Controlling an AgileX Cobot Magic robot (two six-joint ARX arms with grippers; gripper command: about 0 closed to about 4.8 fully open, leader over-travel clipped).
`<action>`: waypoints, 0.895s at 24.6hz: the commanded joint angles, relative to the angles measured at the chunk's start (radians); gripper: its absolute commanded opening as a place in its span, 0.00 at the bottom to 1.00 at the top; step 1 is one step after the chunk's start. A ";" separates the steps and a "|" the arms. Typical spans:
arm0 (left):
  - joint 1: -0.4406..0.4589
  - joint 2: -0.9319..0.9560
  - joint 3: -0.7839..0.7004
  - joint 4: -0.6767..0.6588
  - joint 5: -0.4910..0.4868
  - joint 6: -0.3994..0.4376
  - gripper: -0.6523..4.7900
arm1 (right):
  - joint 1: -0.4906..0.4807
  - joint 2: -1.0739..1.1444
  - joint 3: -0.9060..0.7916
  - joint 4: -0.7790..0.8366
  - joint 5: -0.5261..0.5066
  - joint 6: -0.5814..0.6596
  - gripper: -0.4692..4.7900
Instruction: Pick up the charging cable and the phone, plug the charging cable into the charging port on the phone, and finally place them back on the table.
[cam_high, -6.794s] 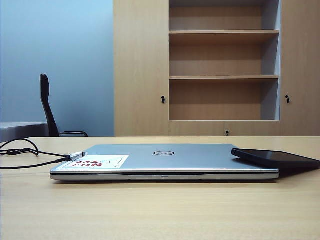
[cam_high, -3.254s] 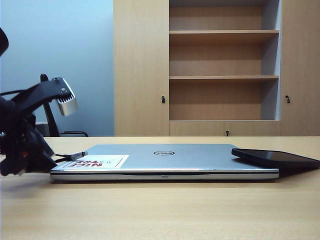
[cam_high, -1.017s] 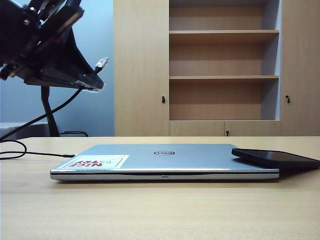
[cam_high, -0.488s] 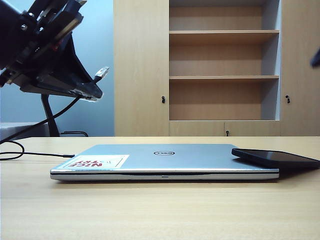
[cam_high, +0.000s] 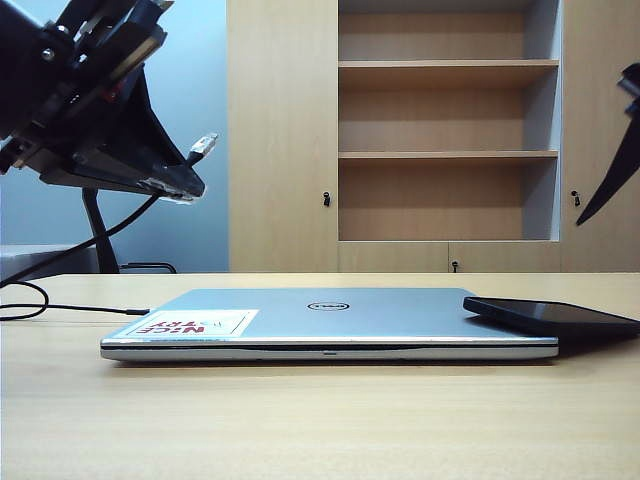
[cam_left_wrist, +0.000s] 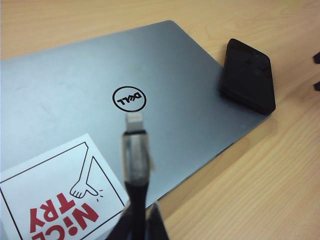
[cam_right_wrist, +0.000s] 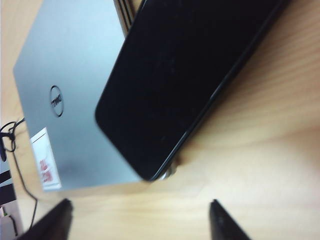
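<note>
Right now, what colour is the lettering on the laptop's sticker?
Red on the white sticker, clearest in the left wrist view.

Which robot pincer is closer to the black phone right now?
Right. The right pincer hangs open above the phone, which rests on the laptop's right corner. The left pincer is raised over the laptop's far left end, shut on the charging cable.

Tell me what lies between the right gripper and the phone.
Nothing. In the right wrist view, the open right gripper hangs above the phone, with only bare table showing between its fingertips and the phone's edge.
</note>
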 joint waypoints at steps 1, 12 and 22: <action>-0.001 -0.002 0.004 0.006 0.003 0.004 0.11 | -0.001 0.040 0.005 0.069 0.007 0.000 0.79; -0.001 -0.002 0.004 0.013 0.003 0.004 0.11 | -0.001 0.224 0.005 0.243 -0.043 0.020 0.86; -0.001 -0.002 0.004 0.014 0.003 0.005 0.11 | -0.002 0.359 0.005 0.353 -0.112 0.027 0.86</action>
